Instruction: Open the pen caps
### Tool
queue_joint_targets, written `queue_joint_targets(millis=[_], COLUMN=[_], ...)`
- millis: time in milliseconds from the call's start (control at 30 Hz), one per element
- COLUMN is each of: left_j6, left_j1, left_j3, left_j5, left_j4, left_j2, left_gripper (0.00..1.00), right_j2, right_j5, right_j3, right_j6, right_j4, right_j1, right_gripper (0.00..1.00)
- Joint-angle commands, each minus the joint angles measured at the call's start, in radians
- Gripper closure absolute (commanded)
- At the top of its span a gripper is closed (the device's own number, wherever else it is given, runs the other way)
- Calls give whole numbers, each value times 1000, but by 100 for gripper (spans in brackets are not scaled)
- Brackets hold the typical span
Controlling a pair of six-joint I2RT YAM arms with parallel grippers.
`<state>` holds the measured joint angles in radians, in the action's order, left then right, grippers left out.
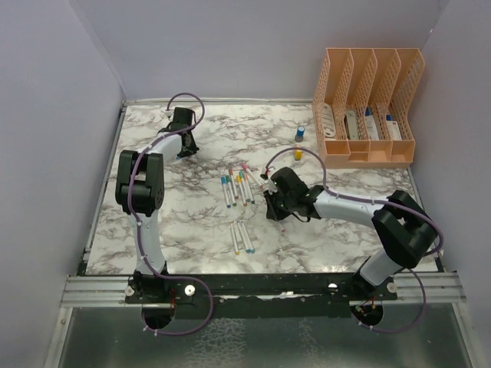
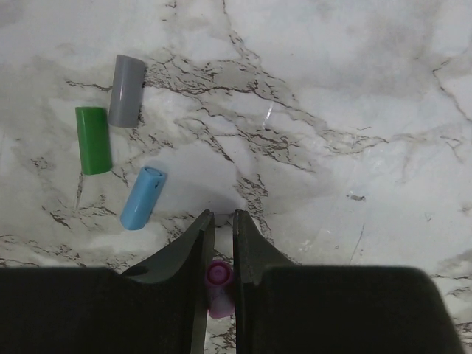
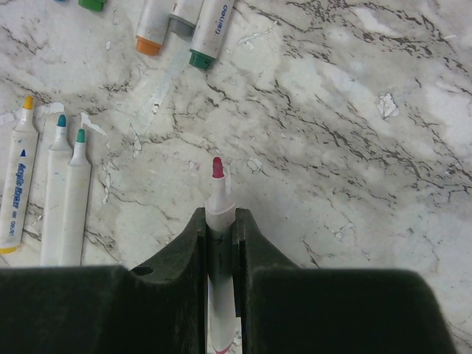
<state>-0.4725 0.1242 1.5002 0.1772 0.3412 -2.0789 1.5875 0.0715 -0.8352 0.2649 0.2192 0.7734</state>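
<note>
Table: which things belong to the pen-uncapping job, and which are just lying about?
Job: pens; pink-tipped pen in right gripper; pink cap in left gripper; loose caps.
Lying about: peach file rack; blue bottle; orange bottle.

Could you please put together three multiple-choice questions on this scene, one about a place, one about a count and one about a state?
1. In the left wrist view, where do the loose caps lie relative to the left gripper?
A) to its left
B) to its right
C) inside the file organiser

2. How many loose caps lie there?
A) two
B) three
C) five

3. In what state is the pen in the right gripper?
A) capped
B) uncapped, reddish tip bare
C) snapped in two

Answers:
1 A: the grey cap, green cap and blue cap all lie left of the fingers.
2 B: just those three, not counting the pink cap gripped between the fingers.
3 B: the tip pokes out bare beyond the shut jaws.
</note>
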Motion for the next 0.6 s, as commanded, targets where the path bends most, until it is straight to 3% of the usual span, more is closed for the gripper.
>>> queue_joint_targets(millis=[0,267,467,567], left_j6=[14,10,-12,-26], left_j1=[-14,-30,-34,-34], left_j3=[-13,-27,-57,-95], left_j5=[10,-1,-36,-82], left_j4=[2,1,-10,-41], left_j2=[-16,8,103,174], left_gripper=[92,49,44,44], right_j2=[29,50,78,96], right_j5=[-22,-14,-17,-21], right_j3=[-46,-50,-58,-71], right_j6=[23,84,139,168], right_j4=[-12,-24,-27,-19], right_j1=[25,87,137,148], right_gripper=[99,99,99,91])
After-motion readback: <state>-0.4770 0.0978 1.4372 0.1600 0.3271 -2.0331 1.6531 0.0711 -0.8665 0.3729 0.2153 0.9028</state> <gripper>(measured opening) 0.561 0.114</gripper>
